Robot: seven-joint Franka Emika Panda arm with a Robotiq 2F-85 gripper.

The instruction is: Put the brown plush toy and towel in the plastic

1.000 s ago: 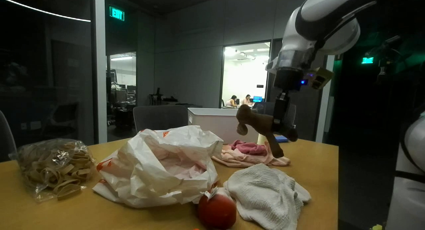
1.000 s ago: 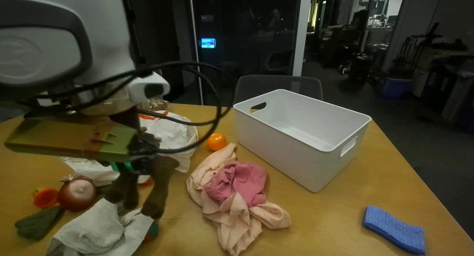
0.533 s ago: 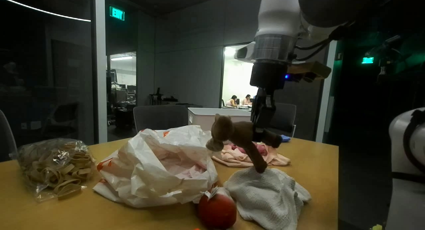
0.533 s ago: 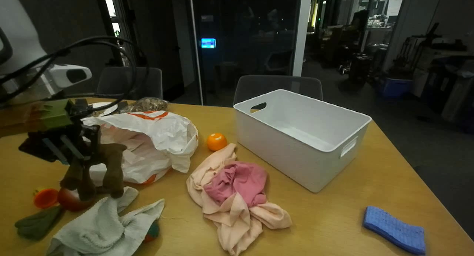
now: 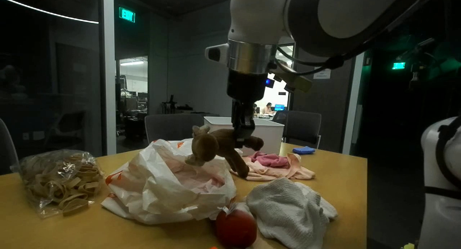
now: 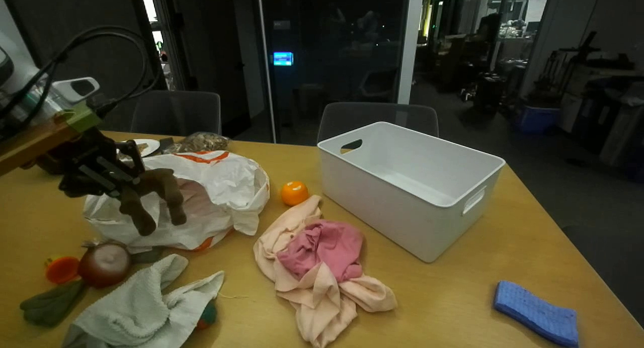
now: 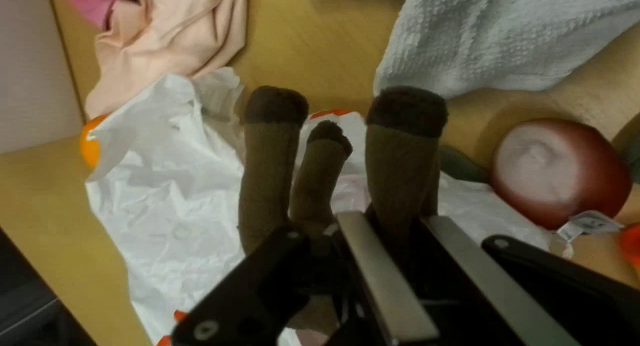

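Note:
My gripper (image 5: 242, 138) is shut on the brown plush toy (image 5: 225, 143), gripping it round the body. The toy hangs level in the air, its head over the opening of the plastic (image 5: 155, 195), a crumpled white bag with orange-red marks. In the wrist view the toy's dark-tipped legs (image 7: 272, 171) stick out past the fingers, and the bag (image 7: 170, 201) lies beneath. An off-white towel (image 5: 288, 213) lies folded on the table beside the bag, apart from the gripper; it shows in both exterior views. Only the fingertips are hidden by the toy.
A red round item (image 5: 236, 228) sits between bag and towel. Pink and peach cloths (image 6: 327, 252), an orange fruit (image 6: 294, 192) and a white box (image 6: 382, 199) stand to the bag's side. A clear bag of tan bits (image 5: 59, 184) lies beyond it. A blue sponge (image 6: 536, 310) is near the edge.
My gripper has carried the plush toy from near the towel and pink cloths across to above the plastic bag. The towel and bag have stayed almost where they were.

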